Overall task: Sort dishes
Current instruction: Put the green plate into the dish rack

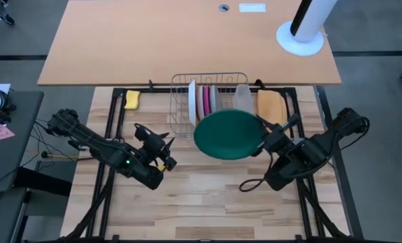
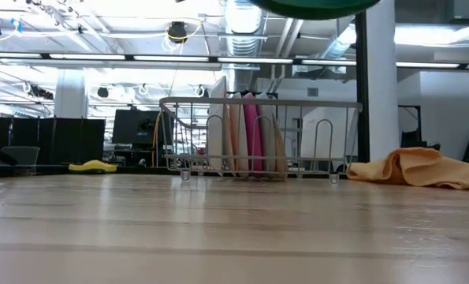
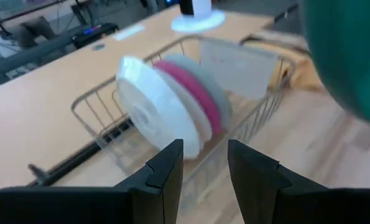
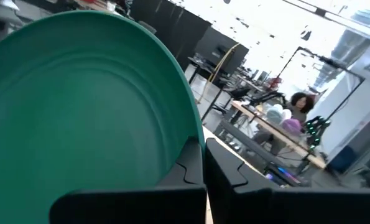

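A dark green plate (image 1: 229,133) hangs high over the table just in front of a wire dish rack (image 1: 207,101), with my right gripper (image 1: 262,137) shut on it. Only its underside (image 2: 317,6) shows in the low view. A white plate (image 3: 153,112), a pink plate (image 3: 194,87) and a pale grey plate (image 3: 217,93) stand on edge in the rack, next to a clear tub (image 1: 242,98). My left gripper (image 3: 204,165) is open with nothing between its fingers, left of the green plate and pointing at the rack. My right gripper pinches the green plate's rim (image 4: 186,134) on the plate's right side. One finger lies on the hollow upper face and the other behind the rim. The fingers come from the table's right, about level. The plate is lifted clear of the table and is clearly tilted.
A yellow sponge (image 1: 132,99) lies left of the rack and an orange cloth (image 1: 271,106) right of it. A white lamp base (image 1: 300,37) stands on the far desk. People and desks show in the room behind.
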